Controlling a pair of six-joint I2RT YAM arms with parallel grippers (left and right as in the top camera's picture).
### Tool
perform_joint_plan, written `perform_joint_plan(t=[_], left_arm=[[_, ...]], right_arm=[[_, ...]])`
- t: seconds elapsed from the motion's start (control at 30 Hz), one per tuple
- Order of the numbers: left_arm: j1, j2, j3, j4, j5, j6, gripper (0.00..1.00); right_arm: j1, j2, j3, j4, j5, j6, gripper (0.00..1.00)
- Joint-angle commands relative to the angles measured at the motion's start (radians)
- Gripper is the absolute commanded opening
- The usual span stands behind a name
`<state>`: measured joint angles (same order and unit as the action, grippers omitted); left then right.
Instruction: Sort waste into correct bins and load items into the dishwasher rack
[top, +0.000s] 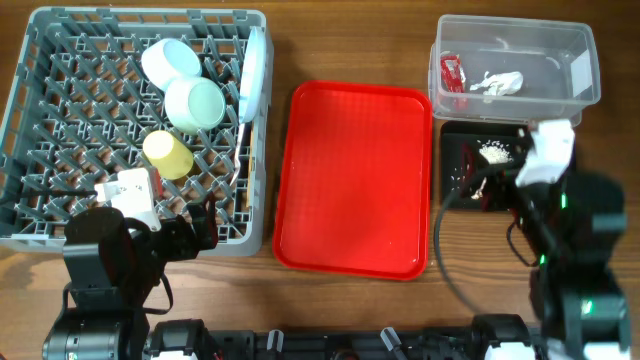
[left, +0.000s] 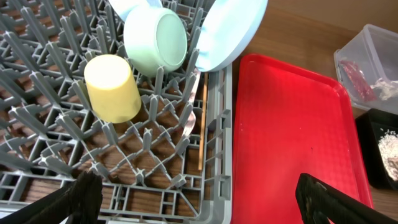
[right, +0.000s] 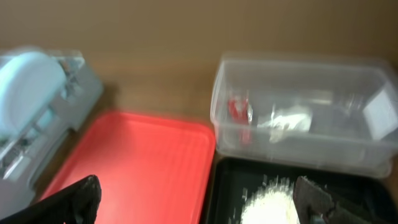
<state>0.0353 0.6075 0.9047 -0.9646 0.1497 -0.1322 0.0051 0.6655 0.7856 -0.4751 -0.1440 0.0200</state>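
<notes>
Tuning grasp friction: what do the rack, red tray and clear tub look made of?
Rack: moulded grey-blue plastic, matte, with thin grid ribs and pegs.
Red tray: probably hard plastic, smooth with a soft sheen and a raised moulded rim.
Clear tub: thin transparent plastic, glossy; the red wrapper shows through its wall.

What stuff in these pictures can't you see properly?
- Overhead: the right arm covers part of the black tray.
- Right wrist: blur turns the red wrapper and napkin in the clear tub into smudges.
- Left wrist: the top edge cuts off the whitish bowl; pegs of the rack hide part of the fork.
</notes>
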Motion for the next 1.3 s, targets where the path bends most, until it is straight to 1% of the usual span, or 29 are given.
perform_joint_plan(t=[0.0,0.27,0.53,0.63,0.8,0.97,1.27], left_arm=[[-0.001,-0.003,-0.006,0.003,-0.006,0.017,1.00],[-0.001,-0.003,-0.006,0.003,-0.006,0.017,1.00],[-0.001,-0.003,-0.006,0.003,-0.006,0.017,1.00],[-0.001,-0.003,-0.006,0.003,-0.006,0.017,1.00],[-0.001,-0.003,-0.006,0.003,-0.006,0.017,1.00],[-0.001,-0.003,-0.006,0.003,-0.006,0.017,1.00],[-0.001,-0.003,-0.006,0.003,-0.006,0.017,1.00]], right_arm=[[0.002,-0.184,-0.207,0.182,0.010,-0.016,1.00],[0.003,-0.457,-0.496,0.502,0.006,-0.017,1.00],[0.003,-0.631,-0.725,0.753,0.012,-0.018,1.00],[0.003,-0.663,-0.782,0.797,0.022,-0.020,1.00],[0.003,-0.663,-0.780,0.706,0.036,-0.060,1.00],[0.003,-0.663,-0.780,0.470,0.037,-0.068,1.00],[0.003,-0.661,-0.780,0.481,0.040,-0.072,1.00]])
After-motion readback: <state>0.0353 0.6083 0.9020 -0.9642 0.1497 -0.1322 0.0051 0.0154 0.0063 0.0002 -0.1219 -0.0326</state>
